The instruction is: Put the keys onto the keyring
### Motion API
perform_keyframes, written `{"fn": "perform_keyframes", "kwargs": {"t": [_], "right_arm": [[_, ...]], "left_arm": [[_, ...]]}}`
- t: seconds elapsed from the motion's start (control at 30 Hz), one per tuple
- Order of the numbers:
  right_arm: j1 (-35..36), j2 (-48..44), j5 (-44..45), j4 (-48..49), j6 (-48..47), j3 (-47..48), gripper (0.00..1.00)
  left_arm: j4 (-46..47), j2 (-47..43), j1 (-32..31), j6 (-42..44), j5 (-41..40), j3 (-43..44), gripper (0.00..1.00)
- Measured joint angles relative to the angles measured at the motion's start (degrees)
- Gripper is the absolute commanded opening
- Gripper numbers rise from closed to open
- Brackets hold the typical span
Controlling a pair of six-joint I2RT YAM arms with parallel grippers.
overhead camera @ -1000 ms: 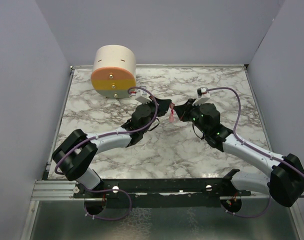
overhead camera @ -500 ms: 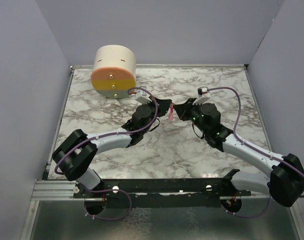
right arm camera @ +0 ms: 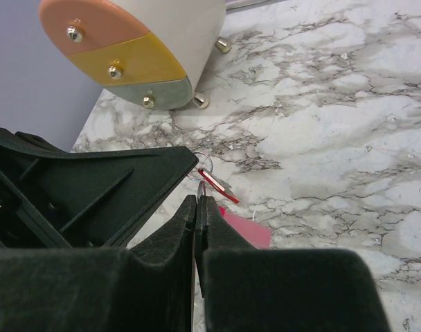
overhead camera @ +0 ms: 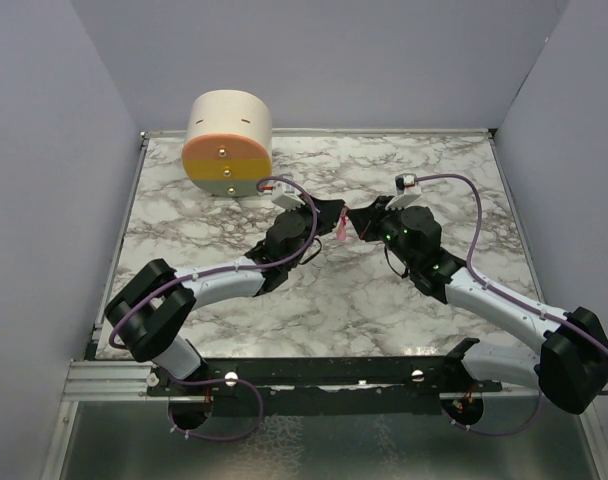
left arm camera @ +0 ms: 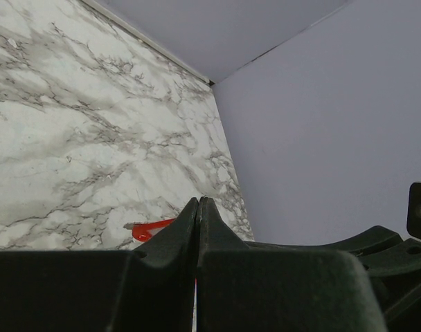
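While both arms reach in over the marble table (overhead camera: 184,230), the left tool (overhead camera: 336,214) and the right tool (overhead camera: 358,222) meet tip to tip, to the right of the round box (overhead camera: 229,140) and a little nearer to the arm bases than it. Each tool has its fingers pressed together, with no gap in its own wrist view; if something thin is pinched inside, I cannot tell. The keyring (right arm camera: 199,171), a thin metal ring, sits just beside the tip of the left tool and just beyond the tip of the right one. The small red key (right arm camera: 218,187) lies against this ring and points away from the round box; whether it is already threaded on the ring is not clear. The pink strip (right arm camera: 244,229) of the keyring shows under the key, partly hidden behind a finger of the right tool. In the left wrist view the key sticks out to the left of the closed fingers.
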Motion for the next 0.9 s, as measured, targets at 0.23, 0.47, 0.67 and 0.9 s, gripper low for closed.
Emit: {"fn": "perform_keyframes", "kwargs": {"t": [0.23, 0.47, 0.67, 0.9], "right_arm": [[0.0, 0.0, 0.09, -0.02, -0.02, 0.0, 0.01], [0.0, 0.0, 0.55, -0.09, -0.02, 0.0, 0.01], [0.0, 0.0, 0.68, -0.24, -0.02, 0.0, 0.01], [0.0, 0.0, 0.76, -0.5, -0.02, 0.02, 0.01]], "left_arm": [[0.09, 0.26, -0.83, -0.07, -2.14, 0.0, 0.0], [0.07, 0.61, -1.7, -0.44, -4.85, 0.0, 0.0], [0.07, 0.61, -2.51, -0.42, -6.88, 0.0, 0.0], [0.07, 0.63, -3.19, -0.17, -8.28, 0.02, 0.0]]}}
